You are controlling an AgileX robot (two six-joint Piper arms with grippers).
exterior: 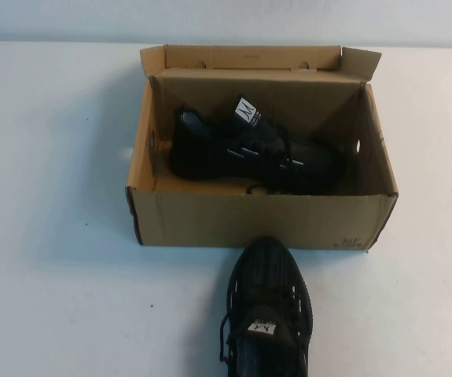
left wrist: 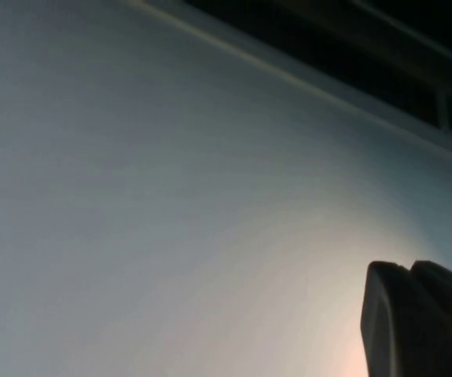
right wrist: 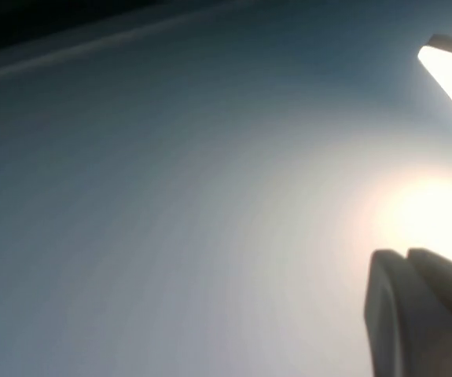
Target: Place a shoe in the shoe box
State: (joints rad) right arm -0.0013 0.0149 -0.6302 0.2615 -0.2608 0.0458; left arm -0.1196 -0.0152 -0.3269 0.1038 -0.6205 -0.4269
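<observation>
The brown cardboard shoe box [exterior: 261, 220] stands open in the middle of the table, its flap lid folded up at the back. One black sneaker [exterior: 249, 153] lies on its side inside the box, its white tongue label facing up. A second identical black sneaker [exterior: 269, 310] stands on the table just in front of the box, toe pointing at the box's front wall. Neither arm shows in the high view. My left gripper [left wrist: 409, 265] is shut and empty, held high and pointing upward. My right gripper [right wrist: 406, 253] is shut and empty, held high and pointing upward.
The white table [exterior: 53, 275] runs wide on both sides of the box. A dark band [left wrist: 351, 55] lies beyond the edge of a pale surface overhead in the left wrist view. A bright glare patch [right wrist: 438, 216] sits on a pale surface overhead in the right wrist view.
</observation>
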